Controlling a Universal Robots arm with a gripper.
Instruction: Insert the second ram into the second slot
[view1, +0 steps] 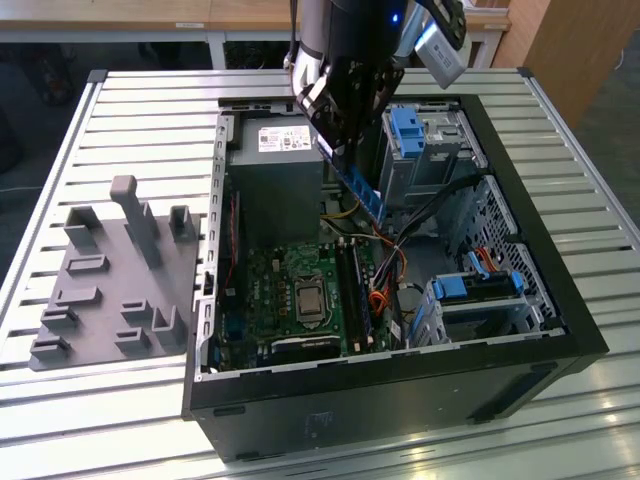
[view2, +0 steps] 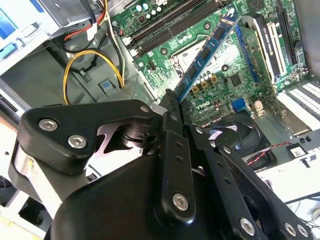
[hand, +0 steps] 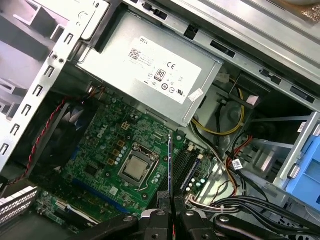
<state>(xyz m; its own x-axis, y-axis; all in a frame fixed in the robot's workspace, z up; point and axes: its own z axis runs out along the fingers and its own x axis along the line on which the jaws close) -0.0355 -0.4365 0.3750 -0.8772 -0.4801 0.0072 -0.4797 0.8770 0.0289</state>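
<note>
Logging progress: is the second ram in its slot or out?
Out: the gripper holds the second ram above the motherboard.

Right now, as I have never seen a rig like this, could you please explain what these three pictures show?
The dark machine at the top of the exterior view is a robot arm, and its claw is the part that grips. That picture comes from a camera standing off the arm. The two wrist views come from cameras riding on the arm, looking past the claw. On the slatted metal table lies an open computer case, with its green motherboard and grey power supply exposed. On the exterior view's left sits a grey fixture plate. The claw is shut on a blue RAM stick, held above the motherboard, not yet in a slot.
</note>
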